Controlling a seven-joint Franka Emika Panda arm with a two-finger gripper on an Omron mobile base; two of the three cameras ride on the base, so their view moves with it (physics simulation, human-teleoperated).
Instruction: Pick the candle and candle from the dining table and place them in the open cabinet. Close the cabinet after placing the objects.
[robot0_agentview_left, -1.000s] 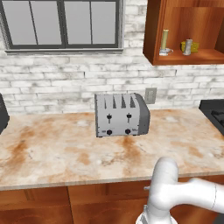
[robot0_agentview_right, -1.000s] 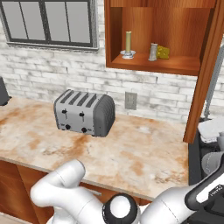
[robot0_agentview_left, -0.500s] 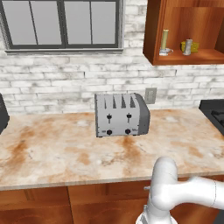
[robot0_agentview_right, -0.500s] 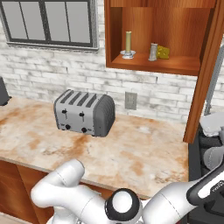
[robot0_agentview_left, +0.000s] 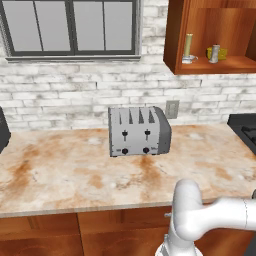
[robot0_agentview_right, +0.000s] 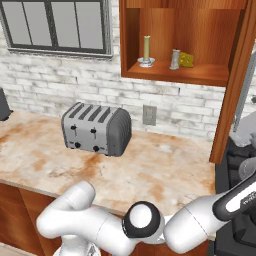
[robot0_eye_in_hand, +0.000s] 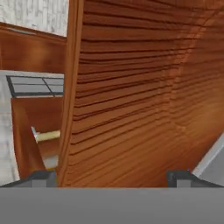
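Both candles stand on the shelf of the open cabinet (robot0_agentview_right: 170, 70): a slim olive-yellow taper (robot0_agentview_right: 146, 49) in a round silver dish and a short grey cylinder (robot0_agentview_right: 175, 59). In the left base view the taper (robot0_agentview_left: 188, 48) and the grey candle (robot0_agentview_left: 214, 53) sit on the same shelf (robot0_agentview_left: 215, 64). The cabinet door (robot0_agentview_right: 236, 85) hangs open at the right, its silver bar handle (robot0_agentview_right: 246, 82) along it. My gripper (robot0_eye_in_hand: 111, 177) is open and empty, close against the wooden door (robot0_eye_in_hand: 140, 100), with the taper (robot0_eye_in_hand: 48, 136) visible past the door's edge. The dining table is out of view.
A yellow wedge (robot0_agentview_right: 186, 60) lies beside the grey candle. A grey four-slot toaster (robot0_agentview_left: 139, 131) stands on the mottled stone counter (robot0_agentview_left: 60, 175) under the window (robot0_agentview_left: 70, 25). A wall outlet (robot0_agentview_right: 149, 115) is behind it. A dark stove (robot0_agentview_left: 245, 131) borders the counter's right end.
My arm has shifted a little toward the right, near the door. The candles, door and toaster stay where they were.
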